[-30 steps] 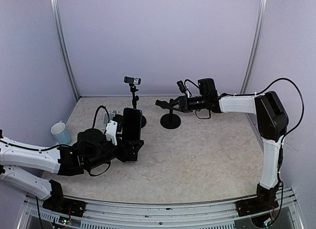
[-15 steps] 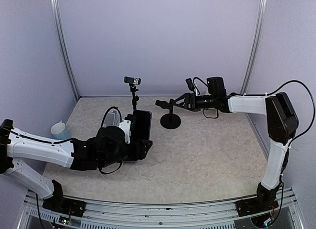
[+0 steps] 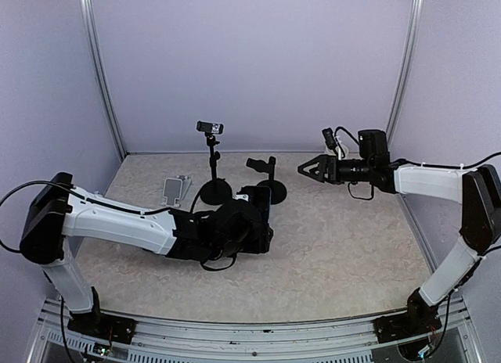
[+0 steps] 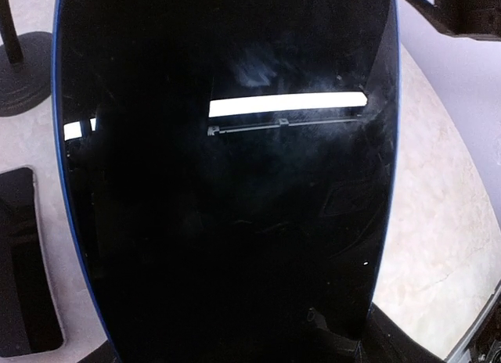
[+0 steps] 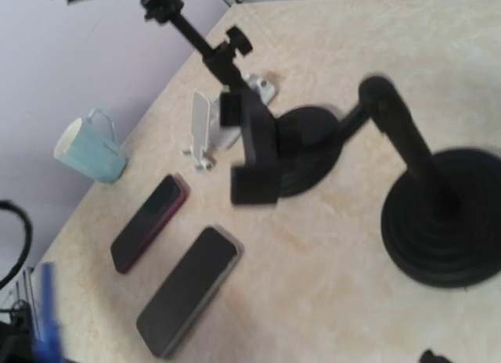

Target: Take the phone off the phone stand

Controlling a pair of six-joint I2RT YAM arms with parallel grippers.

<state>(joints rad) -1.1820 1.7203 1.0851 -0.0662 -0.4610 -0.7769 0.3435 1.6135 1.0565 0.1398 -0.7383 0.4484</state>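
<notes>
phone [image 4: 227, 183] in L gripper [image 3: 254, 222], jaws clamped on near end, just beside stand [image 3: 271, 191] | long axis away from wrist, screen to cam | R gripper [image 3: 307, 168] jaws apart | beige marbled table [image 3: 337, 253], lilac walls [image 3: 258, 66]

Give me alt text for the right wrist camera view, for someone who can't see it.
An empty black clamp sits at centre, among two black round-based stands on a beige table. Left of them two dark phones lie flat, with a teal mug and a white stand beyond.
</notes>
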